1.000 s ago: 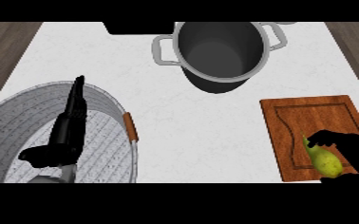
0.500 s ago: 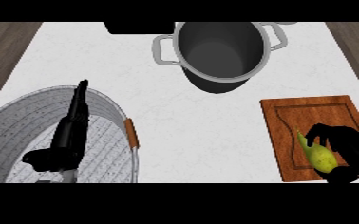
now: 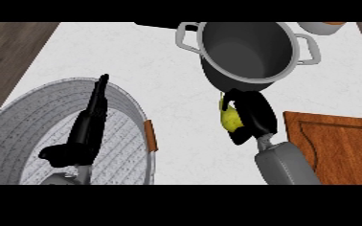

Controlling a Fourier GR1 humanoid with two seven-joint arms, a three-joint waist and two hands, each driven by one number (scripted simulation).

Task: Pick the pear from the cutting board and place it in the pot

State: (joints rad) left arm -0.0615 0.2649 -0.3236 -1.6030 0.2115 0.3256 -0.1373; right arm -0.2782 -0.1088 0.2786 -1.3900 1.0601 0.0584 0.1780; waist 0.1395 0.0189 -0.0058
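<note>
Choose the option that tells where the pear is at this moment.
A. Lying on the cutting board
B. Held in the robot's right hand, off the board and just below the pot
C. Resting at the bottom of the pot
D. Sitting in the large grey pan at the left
B: the right hand curls round the pear, left of the cutting board and just under the pot.

Pear: yellow-green, held off the counter in the curled fingers of the right hand, mostly hidden, only its left side showing. It sits left of the cutting board, clear of it, and just below the pot's near wall.

Pot: dark grey, round, upright, open top, inside bare, two light metal loop handles at left and right. Stands at the far side of the counter.

Cutting board: reddish-brown wood with a routed groove, flat at the right edge.
</note>
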